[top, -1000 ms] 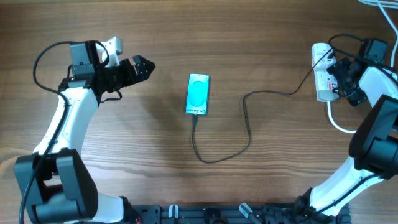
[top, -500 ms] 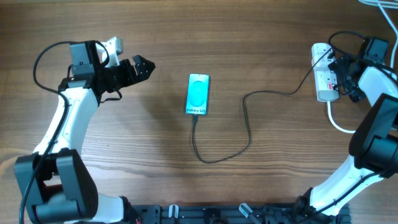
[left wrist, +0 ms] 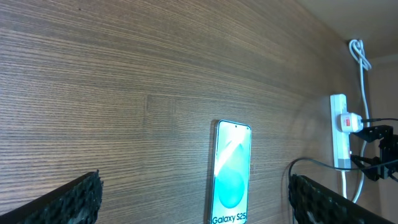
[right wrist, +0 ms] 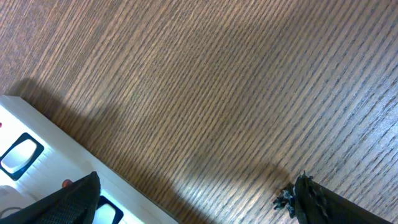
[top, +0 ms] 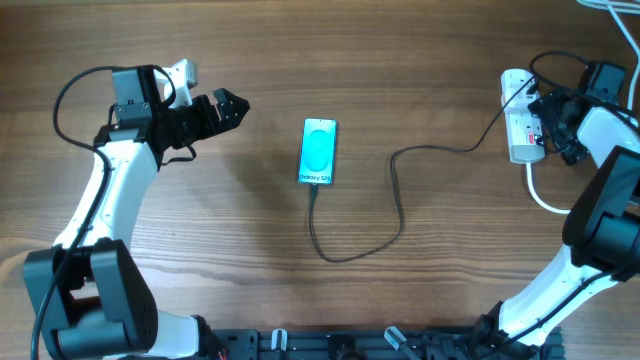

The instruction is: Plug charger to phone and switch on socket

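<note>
The phone (top: 318, 152) lies flat mid-table with its turquoise screen up; the left wrist view shows it too (left wrist: 231, 174). The charger (top: 400, 205), a thin black cable, runs from the phone's text end in a loop to the white socket (top: 518, 122) at the far right. My left gripper (top: 228, 108) hangs open well left of the phone, nothing between its fingers (left wrist: 65, 202). My right gripper (top: 544, 125) stands open right at the socket (right wrist: 53, 155), one finger (right wrist: 71, 199) over its white body.
The socket's white cord (top: 545, 200) curves toward the table's right edge under my right arm. More white cable (top: 612, 12) hangs at the far right corner. Bare wood lies between my left gripper and the phone.
My right gripper has shifted slightly along the socket toward its far end. The left arm, phone and cable have not moved.
</note>
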Motion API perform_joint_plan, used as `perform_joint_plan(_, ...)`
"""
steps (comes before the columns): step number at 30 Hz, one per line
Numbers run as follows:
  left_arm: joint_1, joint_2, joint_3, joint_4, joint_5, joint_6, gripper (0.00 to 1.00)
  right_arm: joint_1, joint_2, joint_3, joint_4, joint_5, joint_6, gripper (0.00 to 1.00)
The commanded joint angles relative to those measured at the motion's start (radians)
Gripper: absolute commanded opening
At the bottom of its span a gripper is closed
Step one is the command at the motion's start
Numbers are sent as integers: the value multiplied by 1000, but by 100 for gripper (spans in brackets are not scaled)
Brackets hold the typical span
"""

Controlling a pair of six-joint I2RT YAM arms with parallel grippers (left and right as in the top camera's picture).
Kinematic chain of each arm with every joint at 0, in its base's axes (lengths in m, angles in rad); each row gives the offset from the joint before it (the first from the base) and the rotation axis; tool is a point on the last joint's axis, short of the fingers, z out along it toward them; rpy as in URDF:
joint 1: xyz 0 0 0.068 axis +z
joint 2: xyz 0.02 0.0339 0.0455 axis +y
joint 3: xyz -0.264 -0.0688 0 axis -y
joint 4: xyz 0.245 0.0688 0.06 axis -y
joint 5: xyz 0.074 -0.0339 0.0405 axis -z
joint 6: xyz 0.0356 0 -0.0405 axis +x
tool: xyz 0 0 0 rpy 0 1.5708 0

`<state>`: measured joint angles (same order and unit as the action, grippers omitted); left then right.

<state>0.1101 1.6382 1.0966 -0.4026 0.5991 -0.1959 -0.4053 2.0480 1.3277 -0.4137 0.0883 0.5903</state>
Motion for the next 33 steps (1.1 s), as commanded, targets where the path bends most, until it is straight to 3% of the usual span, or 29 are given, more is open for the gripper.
perform_joint_plan(1,-2,-6,-1,3,0,9,100,16,60,-13,-51,-117,-14,100)
perform_joint_plan(33,-2,-6,-1,3,0,9,100,33,60,-13,-145,-116,-14,100)
